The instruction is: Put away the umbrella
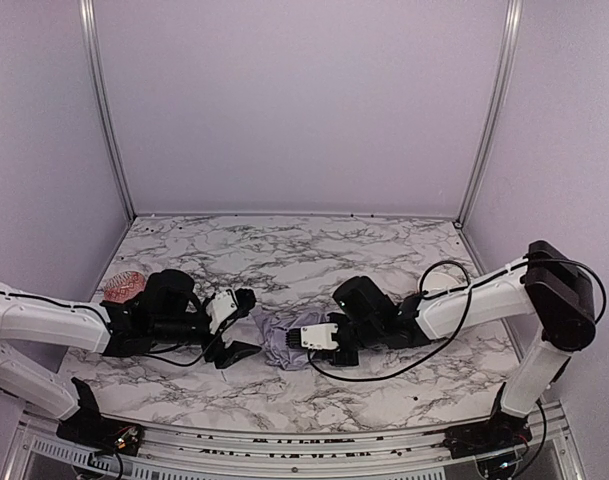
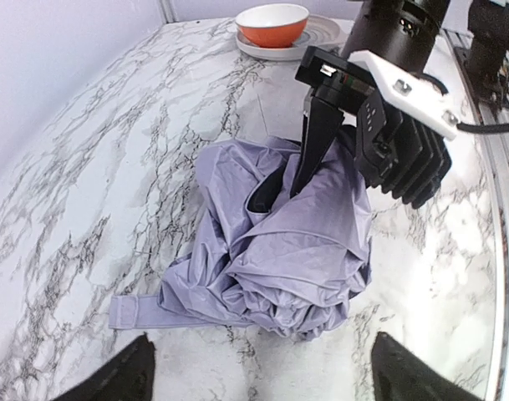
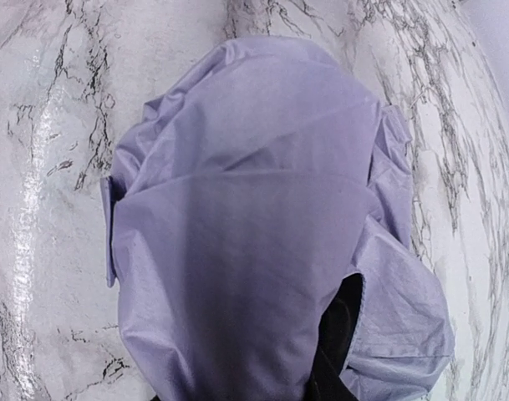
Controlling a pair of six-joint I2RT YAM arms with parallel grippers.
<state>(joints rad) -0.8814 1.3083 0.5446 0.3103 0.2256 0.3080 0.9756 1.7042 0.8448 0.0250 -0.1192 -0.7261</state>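
The marble desk (image 1: pixel 384 250) carries the umbrella (image 1: pixel 274 335), a crumpled lavender heap at mid-desk between the two arms. The right tool (image 1: pixel 299 340), jaws narrow, pinches the fabric on the heap's right side. The left tool (image 1: pixel 242 325) stands wide just beside the heap, holding nothing. An orange-and-white bowl (image 2: pixel 272 21) sits on a plate (image 2: pixel 321 33) near the desk's right edge. The umbrella's strap (image 2: pixel 129 312) lies flat on the desk.

The white tabletop (image 1: pixel 314 250), veined in grey and black, carries the crumpled lavender umbrella (image 1: pixel 279 342) near its middle, with the umbrella's strap (image 2: pixel 133 311) lying flat on the marble. Near the right edge stands a plate (image 2: pixel 325 32) bearing an orange-and-white bowl (image 2: pixel 272 23).
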